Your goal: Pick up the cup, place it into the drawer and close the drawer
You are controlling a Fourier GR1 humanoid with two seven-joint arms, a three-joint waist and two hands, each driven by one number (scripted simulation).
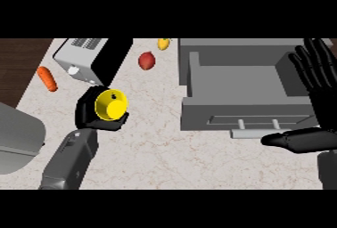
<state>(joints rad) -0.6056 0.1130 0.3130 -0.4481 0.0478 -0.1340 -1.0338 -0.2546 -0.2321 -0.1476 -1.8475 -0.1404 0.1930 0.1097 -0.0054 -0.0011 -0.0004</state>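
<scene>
While your left hand (87, 109) curls round the yellow cup (109, 106), well left of the open drawer (195, 73), its side wall could clip the cup in transit; your right hand (321, 84) rests spread.

Left forearm (69, 160): grey, blocky casing. Left hand (83, 111) and right hand (324, 95): black, slightly glossy; right shows long, slim fingers.

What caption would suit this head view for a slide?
The left hand holds the cup left of the open drawer; the right hand rests open.
</scene>
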